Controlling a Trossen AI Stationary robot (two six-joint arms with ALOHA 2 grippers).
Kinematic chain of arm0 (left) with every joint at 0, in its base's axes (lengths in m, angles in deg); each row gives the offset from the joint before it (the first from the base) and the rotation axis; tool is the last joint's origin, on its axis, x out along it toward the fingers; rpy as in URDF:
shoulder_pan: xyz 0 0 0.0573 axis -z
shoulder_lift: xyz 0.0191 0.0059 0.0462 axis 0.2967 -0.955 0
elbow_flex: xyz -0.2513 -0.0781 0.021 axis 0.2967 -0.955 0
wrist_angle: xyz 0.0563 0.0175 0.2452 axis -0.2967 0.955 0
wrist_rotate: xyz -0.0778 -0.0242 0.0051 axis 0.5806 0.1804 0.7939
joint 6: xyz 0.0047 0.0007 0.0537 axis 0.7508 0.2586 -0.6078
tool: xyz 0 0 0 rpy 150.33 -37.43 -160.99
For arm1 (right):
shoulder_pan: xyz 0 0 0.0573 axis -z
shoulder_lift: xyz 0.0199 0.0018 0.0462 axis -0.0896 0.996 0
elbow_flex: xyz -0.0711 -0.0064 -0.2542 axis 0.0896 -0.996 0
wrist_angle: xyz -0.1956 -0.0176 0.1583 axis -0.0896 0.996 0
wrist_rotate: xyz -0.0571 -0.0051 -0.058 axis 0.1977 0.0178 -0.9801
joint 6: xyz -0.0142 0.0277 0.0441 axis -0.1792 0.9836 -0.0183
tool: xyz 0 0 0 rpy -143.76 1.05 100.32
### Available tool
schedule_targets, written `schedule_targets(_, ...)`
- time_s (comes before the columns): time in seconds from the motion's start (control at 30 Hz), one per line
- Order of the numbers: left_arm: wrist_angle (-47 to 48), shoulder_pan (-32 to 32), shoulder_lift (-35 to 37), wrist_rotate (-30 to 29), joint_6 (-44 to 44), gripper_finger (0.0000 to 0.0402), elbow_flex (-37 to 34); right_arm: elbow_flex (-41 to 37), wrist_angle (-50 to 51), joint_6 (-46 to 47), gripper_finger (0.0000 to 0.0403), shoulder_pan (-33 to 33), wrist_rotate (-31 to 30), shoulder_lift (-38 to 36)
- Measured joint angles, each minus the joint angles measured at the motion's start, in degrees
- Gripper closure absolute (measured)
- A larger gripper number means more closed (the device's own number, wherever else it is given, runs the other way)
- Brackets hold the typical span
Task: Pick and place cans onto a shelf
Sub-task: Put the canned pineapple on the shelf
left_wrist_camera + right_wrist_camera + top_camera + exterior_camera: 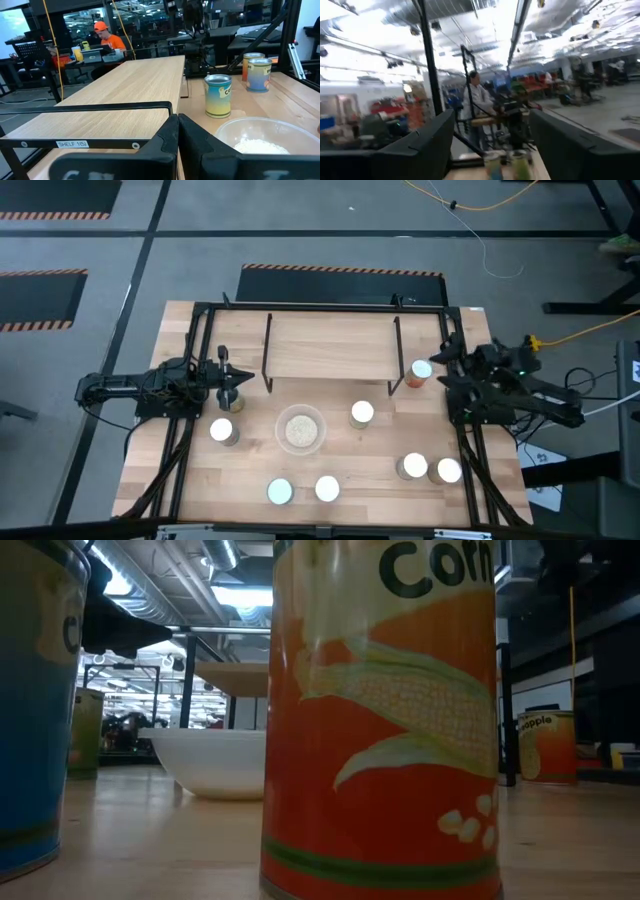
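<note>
1. Grey flooring with hazard-striped mats is surrounding the wooden surface (330, 510); the shelf (330, 345) is occupying its 12 o'clock half.
2. Eight cans are showing from above, none yet on the shelf board. One orange-labelled can (419, 373) is standing at 3 o'clock of the shelf, just beside its frame. Another can (362, 415) is sitting near centre. Two cans (430, 469) are touching at 4 o'clock, two more (303, 490) are waiting at 6 o'clock, one can (222, 431) is at 8 o'clock, and one is partly hidden under the left claw.
3. Handling judgement: the cans are appearing rigid and moderately heavy, with smooth paper labels that may slip. Take hold across the cylindrical side at mid-height, keeping it upright.
4. A clear bowl (300, 429) is holding beige granular contents at centre.
5. The right claw (445, 363) is standing wide, holding nothing, just beside the orange-labelled can.
6. The left claw (232, 373) is waiting at 9 o'clock, fully closed and empty.
</note>
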Motion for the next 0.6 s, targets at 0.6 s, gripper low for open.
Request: schedule_targets(0.6,0.0,0.0,0.0,0.0,-0.2,0.0401,0.0,35.4,53.5,-6.1,0.0146,0.0,-36.3,15.9)
